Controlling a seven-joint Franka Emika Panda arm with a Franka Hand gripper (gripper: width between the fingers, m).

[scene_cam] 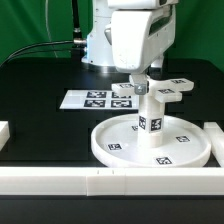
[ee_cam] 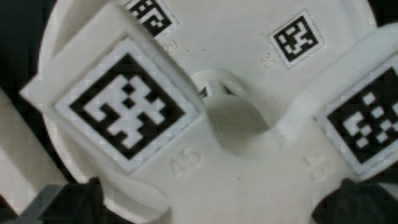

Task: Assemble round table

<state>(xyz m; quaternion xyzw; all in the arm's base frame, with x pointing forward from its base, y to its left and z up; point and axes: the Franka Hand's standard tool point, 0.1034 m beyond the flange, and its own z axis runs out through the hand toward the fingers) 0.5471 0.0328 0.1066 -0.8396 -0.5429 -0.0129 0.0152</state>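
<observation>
I judge I am seating the cross-shaped piece (scene_cam: 150, 92) onto the post (scene_cam: 150, 117), which stands upright at the centre of the round disc (scene_cam: 120, 150) on the tabletop (scene_cam: 40, 95). To do it well, I should stay square over the post and turn gently. The cross sits directly beneath my gripper (scene_cam: 139, 84); it is open.

Cross-shaped piece (scene_cam: 163, 90) atop upright post (scene_cam: 150, 116) on disc (scene_cam: 105, 146)
</observation>
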